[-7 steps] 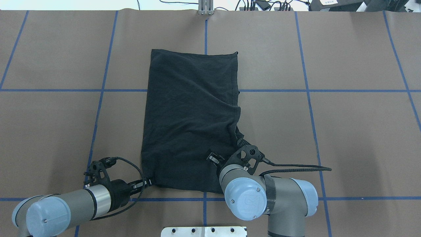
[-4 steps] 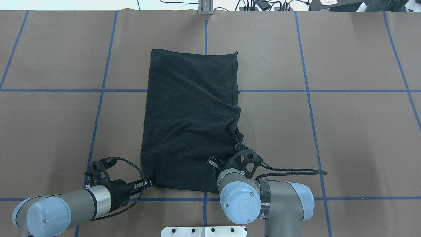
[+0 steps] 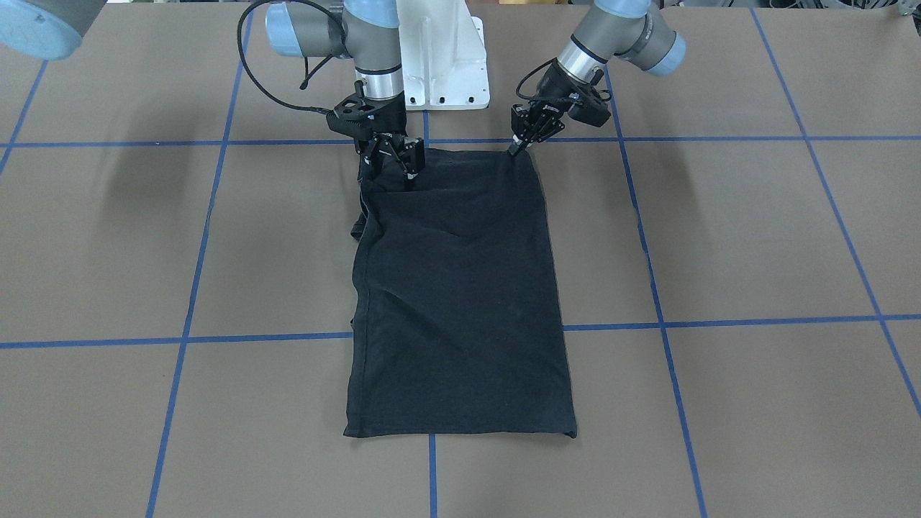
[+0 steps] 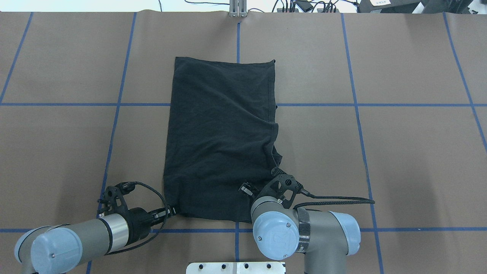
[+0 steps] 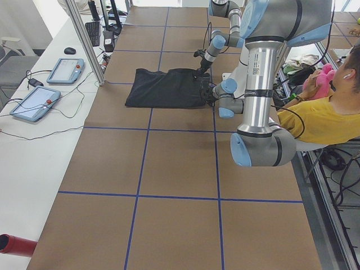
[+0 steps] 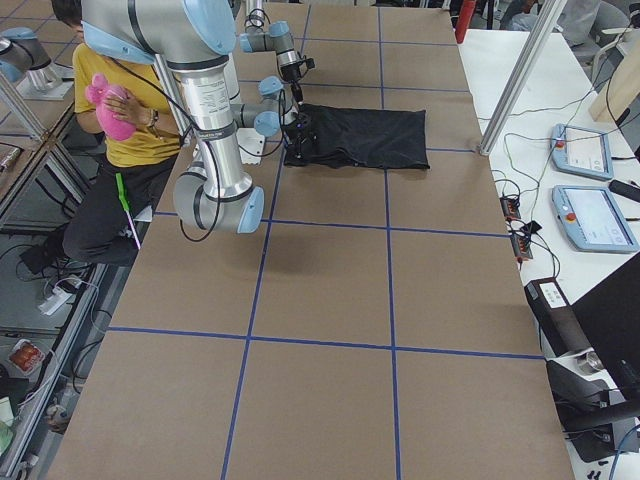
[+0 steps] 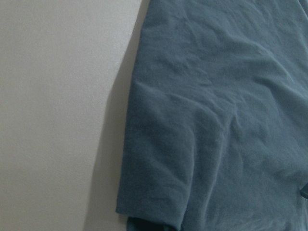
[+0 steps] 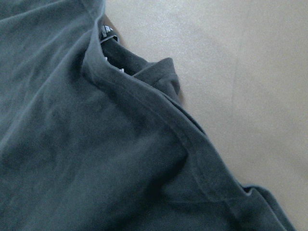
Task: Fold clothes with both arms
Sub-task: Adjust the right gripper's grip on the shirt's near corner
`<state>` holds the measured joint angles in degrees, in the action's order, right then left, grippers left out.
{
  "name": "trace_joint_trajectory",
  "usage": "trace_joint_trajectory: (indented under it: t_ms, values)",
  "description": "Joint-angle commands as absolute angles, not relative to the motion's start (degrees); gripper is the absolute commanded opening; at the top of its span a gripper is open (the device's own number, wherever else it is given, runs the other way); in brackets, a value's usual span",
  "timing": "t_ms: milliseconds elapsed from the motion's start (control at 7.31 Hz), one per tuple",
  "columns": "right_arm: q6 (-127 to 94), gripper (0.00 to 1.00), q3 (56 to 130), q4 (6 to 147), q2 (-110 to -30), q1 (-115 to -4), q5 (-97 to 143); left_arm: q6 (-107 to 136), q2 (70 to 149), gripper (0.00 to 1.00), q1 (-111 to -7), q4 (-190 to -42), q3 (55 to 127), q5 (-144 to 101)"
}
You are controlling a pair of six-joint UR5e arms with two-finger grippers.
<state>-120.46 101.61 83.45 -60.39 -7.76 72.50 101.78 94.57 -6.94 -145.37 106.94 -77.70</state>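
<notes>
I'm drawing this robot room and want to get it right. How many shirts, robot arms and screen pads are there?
Shirts: 1, the black T-shirt
Robot arms: 2, the left arm and the right arm
Screen pads: 2, the nearer pad and the farther pad
Total: 5

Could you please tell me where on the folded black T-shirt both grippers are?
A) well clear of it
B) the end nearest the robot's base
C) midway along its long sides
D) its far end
B: the left gripper and the right gripper both sit at the end of the black T-shirt beside the white base block.
</notes>
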Motion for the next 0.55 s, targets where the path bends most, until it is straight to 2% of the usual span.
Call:
trace_joint_trajectory:
  t_ms: [0, 274, 410]
  values:
    - [-121.72, 0.47, 100.73, 83.32, -59.16, -7.73, 72.25, 101.78, 94.57, 0.00, -6.94, -145.37, 106.96, -77.70]
    - [-122.69, 0.00, 97.83, 83.32, -56.17, -8.00, 72.16, 101.69, 94.57, 0.00, -6.94, -145.37, 107.05, -77.70]
    - [-122.70, 0.00, 98.08, 83.32, -56.16, -8.26, 72.16, 101.69, 94.57, 0.00, -6.94, -145.46, 107.05, -77.78]
